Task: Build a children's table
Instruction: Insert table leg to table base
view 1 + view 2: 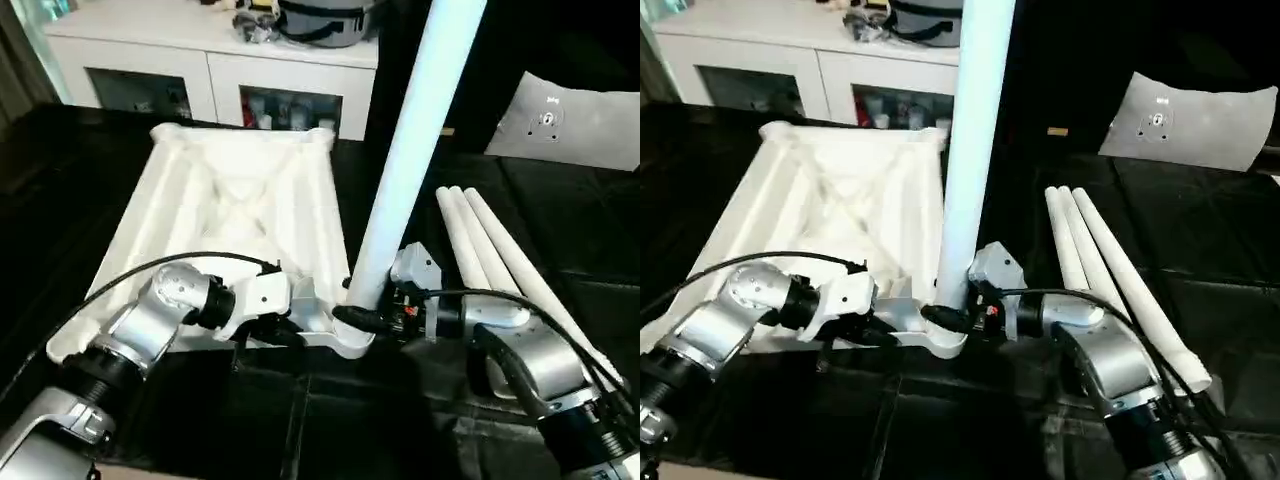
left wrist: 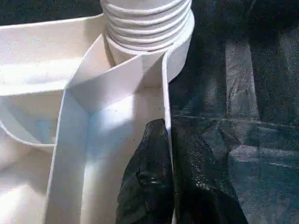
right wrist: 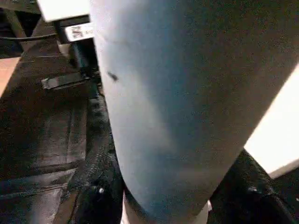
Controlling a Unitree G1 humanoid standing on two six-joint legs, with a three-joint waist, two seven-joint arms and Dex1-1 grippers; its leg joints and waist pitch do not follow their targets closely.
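we have the table top [image 1: 240,210] lying upside down on the black floor mats [image 1: 560,200], ribbed underside facing up, and one white leg [image 1: 405,160] stands upright in its near corner socket [image 1: 350,335], rising out past the top of the head views. our right gripper [image 1: 372,318] is at the foot of that leg, its black fingers [image 3: 96,196] set on either side of the leg and clamped on it. our left gripper [image 2: 170,140] sits on the near rim of the table top just beside the same corner, fingers pinched together on the thin rim wall; the threaded end of the leg [image 2: 145,21] shows right ahead of it in the socket. three more legs [image 1: 495,260] lie side by side on the mats to the right. a white cabinet [image 1: 210,70] stands behind, and a flat grey-white board [image 1: 570,120] lies at far right.
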